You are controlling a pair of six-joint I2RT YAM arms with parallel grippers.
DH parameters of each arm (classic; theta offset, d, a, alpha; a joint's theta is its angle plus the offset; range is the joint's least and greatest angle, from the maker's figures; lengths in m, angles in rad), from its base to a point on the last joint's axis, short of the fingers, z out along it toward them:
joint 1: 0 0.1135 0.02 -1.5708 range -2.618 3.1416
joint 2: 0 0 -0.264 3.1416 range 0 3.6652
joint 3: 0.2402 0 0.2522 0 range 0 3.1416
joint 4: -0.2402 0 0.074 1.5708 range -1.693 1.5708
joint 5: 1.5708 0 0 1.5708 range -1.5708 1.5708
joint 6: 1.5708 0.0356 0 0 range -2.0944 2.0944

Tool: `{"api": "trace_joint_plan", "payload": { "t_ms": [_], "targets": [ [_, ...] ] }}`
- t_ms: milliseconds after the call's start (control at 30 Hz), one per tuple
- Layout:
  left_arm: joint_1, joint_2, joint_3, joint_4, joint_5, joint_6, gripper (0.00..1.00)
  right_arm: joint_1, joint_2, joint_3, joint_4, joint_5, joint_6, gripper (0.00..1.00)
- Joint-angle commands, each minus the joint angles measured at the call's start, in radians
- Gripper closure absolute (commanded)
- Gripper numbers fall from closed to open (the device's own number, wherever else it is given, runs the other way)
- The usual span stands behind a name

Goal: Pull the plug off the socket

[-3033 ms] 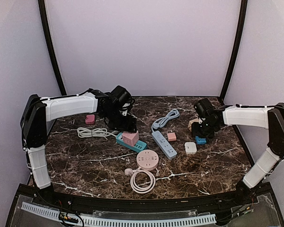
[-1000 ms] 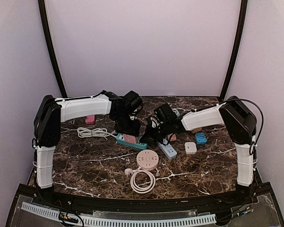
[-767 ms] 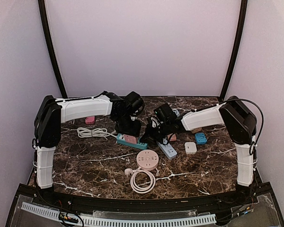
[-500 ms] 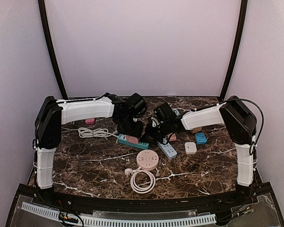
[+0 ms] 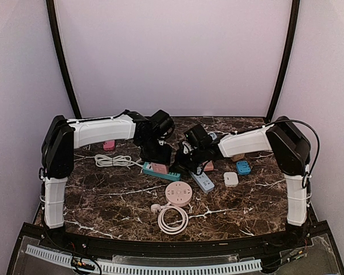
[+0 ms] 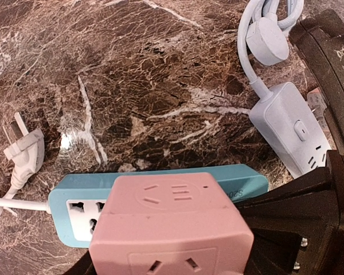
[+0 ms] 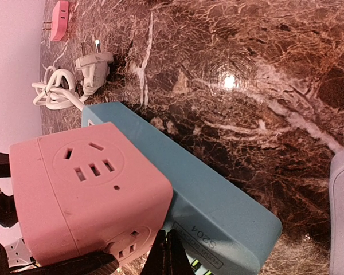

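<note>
left gripper (image 5: 155, 154): we are clasping the pink cube-shaped plastic plug (image 6: 172, 220) from above.
plug: sitting upright in the long teal plastic socket strip (image 7: 218, 200), which is lying lengthwise between both arms.
right gripper (image 7: 167, 252): we are apparently bracing the strip, jaws shut.

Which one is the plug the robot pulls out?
Look at the middle of the dark marble table and find the teal power strip. The plug is the pink cube standing on that strip. It is the only pink thing on the teal strip.

Pink plug (image 6: 171, 220) underside apparently hidden.
</note>
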Motion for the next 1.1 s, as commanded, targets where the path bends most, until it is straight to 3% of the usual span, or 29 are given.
{"api": "trace_joint_plan", "payload": {
  "t_ms": [0,433,1067],
  "targets": [
    [-0.013,-0.057,0.084,0.048,0.100,-0.014,1.00,0.016,0.057,0.004,-0.073,0.068,-0.005,1.00],
    [-0.050,-0.071,0.089,0.047,0.054,0.028,1.00,0.016,0.069,0.017,-0.077,0.065,0.000,1.00],
    [-0.152,-0.077,-0.005,0.157,-0.086,-0.053,1.00,0.016,0.082,0.006,-0.061,0.054,0.009,1.00]
  ]
}}
